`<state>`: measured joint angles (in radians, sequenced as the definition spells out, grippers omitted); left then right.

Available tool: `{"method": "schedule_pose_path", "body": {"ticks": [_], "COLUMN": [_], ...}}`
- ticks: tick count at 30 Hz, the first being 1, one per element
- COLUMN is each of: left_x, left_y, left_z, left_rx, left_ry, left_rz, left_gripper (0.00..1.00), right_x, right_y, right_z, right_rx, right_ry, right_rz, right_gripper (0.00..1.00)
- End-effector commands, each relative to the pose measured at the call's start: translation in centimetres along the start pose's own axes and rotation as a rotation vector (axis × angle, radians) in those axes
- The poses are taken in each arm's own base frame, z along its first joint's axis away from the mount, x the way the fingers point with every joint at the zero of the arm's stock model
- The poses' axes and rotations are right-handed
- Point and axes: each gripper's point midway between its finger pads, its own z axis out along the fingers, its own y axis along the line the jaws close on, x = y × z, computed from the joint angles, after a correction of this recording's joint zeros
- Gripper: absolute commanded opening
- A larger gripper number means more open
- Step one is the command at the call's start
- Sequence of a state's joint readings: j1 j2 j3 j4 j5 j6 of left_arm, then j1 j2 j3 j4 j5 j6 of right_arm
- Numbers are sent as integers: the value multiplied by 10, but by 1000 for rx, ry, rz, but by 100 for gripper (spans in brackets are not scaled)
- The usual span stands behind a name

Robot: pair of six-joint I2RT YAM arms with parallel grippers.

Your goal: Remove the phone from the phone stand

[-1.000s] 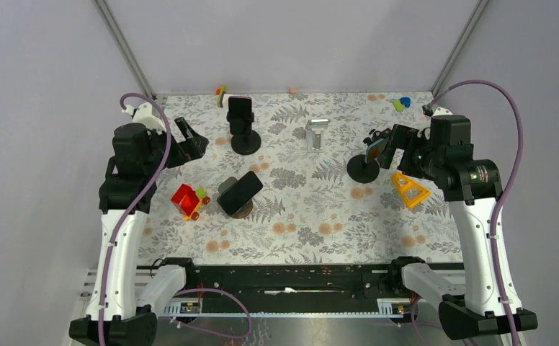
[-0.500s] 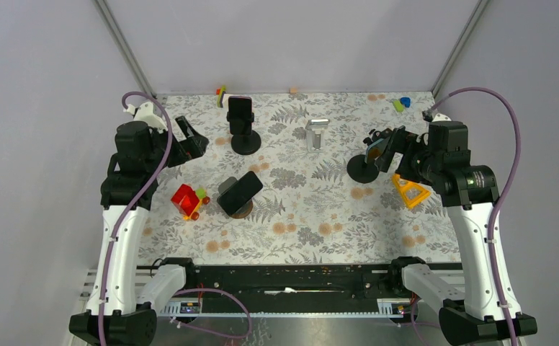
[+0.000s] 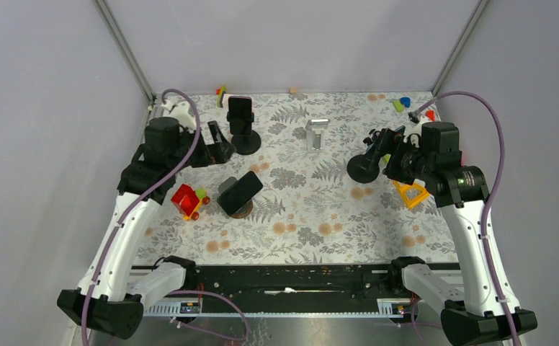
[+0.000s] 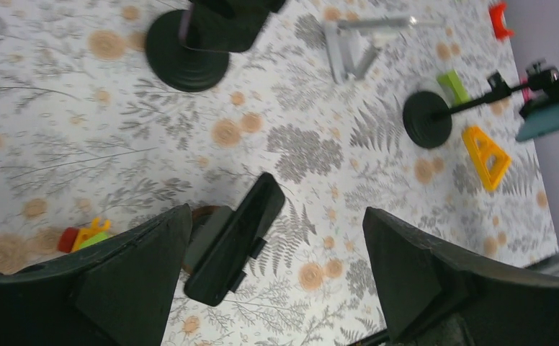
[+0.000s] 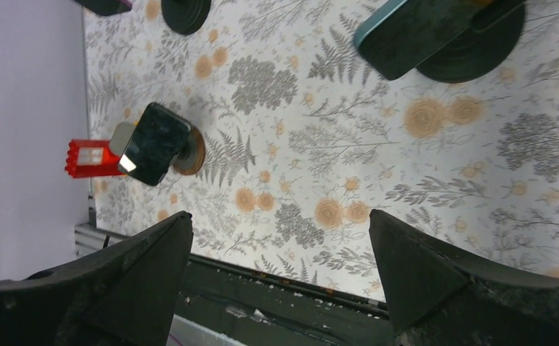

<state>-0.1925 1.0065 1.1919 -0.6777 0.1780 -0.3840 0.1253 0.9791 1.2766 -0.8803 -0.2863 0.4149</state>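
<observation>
Grey-and-tan fern-print cloth [image 3: 312, 223] covers the table, and three phones sit on stands across it. The middle phone [image 3: 242, 189] is dark and leans back at a slant on a brown-footed stand [image 3: 242, 210], just right of a red toy block [image 3: 185, 200]. At the back, the back phone [image 3: 240, 112], also dark, stands upright on a black stand [image 3: 246, 142] with a round base. Over to the right, a teal phone [image 5: 413, 32] is perched on the right-hand stand [image 3: 361, 169], which is black too (its thin stem shows best from the left wrist). A silver stand [image 3: 317, 132] sits between the back one and the right-hand one. An orange triangle [image 3: 408, 192] lies just right of the teal phone's base, partly under the right arm.

The left gripper [image 4: 276, 216] hovers with its fingers spread wide, holding nothing. In the overhead view it is near the left side of the black stand's base. From its own camera the middle phone lies below, between the two fingers and apart from both. The right gripper [image 5: 280, 216] is likewise spread wide and empty, hanging close beside the teal phone; whether it touches the phone cannot be told. All three phones rest on their stands.
</observation>
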Motion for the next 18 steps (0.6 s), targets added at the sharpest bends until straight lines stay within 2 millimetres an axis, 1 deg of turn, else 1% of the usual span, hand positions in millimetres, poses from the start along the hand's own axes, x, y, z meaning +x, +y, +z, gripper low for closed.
{"method": "schedule_pose_path", "body": {"ticks": [1,5,7,10,13,15,18], "left_x": [-9,5,13,21,26,27,29], "left_y": [-25,-23,-25,-24,-20,-18,-17], "left_z": [0,2,3,1,0,-1,-4], "left_rx": [46,56,71,87,80,80,83], "left_ry": [-48,-27,-16,-5,-10,-22,-31], "left_rz": [73,77,80,94,116,128,149], "left_gripper": [99,99,99,99,99,99,99], "right_x": [1,11,19,26,36,50,61], "right_y": [32,53,63,75,97,114,128], "right_z": [-4,-2,3,10,19,26,40], "right_rx": [-101,-127,-157,-187,-227,-240,-214], "right_ry": [-19,-10,12,13,7,34,41], "right_rz": [-24,-53,-29,12,16,-7,-27], "right_gripper": [99,99,99,99,99,99,99]}}
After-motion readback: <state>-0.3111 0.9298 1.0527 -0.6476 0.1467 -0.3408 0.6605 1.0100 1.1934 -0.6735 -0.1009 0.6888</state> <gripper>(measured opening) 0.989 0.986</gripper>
